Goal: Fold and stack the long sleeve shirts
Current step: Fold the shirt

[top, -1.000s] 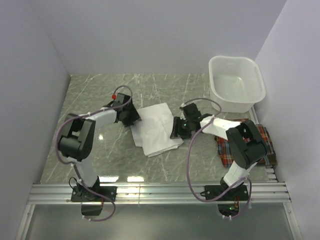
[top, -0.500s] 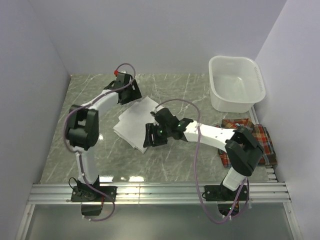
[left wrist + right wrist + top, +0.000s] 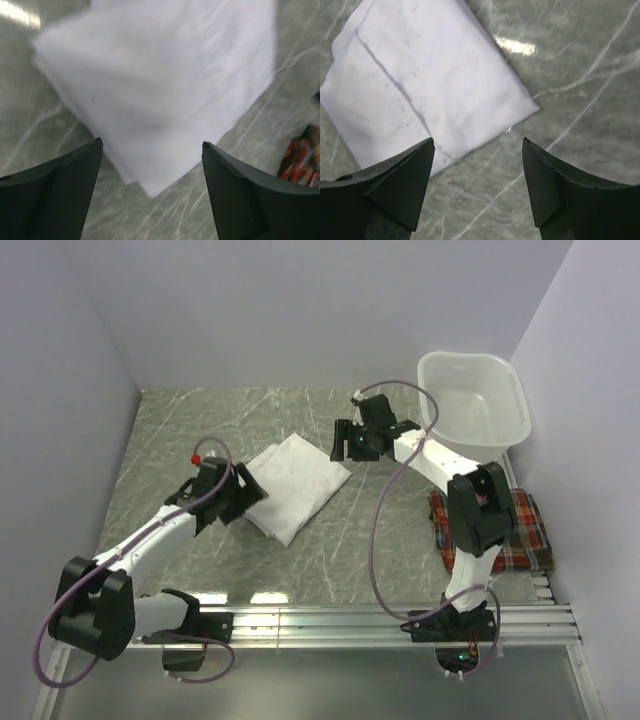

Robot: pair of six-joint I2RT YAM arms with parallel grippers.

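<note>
Two robot arms reach over a grey marble-patterned desk [image 3: 180, 430]. The left arm lies low and sharply bent, its elbow out to the left of its base at the near left. The left gripper [image 3: 240, 497] is at the left edge of a plain white folded long sleeve shirt [image 3: 297, 483]. In the blurred left wrist view, the left gripper [image 3: 151, 144] is spread wide. A corner of the white shirt [image 3: 160, 90] shows between its dark fingers [image 3: 60, 195]. Whether they touch the cloth cannot be told.

The right arm rises from its base at the near right, bends at the elbow and reaches back towards the far side. The right gripper [image 3: 342, 440] is just beside the shirt's far right corner. In the right wrist view, the right gripper [image 3: 477, 141] is also wide apart and holds nothing. The white shirt [image 3: 425, 85] lies flat on the desk beyond it.

A red, orange and dark plaid long sleeve shirt [image 3: 527, 530] lies folded at the desk's right edge, partly hidden by the right arm's elbow and well apart from the white one.

A white plastic basin [image 3: 520, 410] stands at the far right corner, its pale inner floor in plain sight.
</note>
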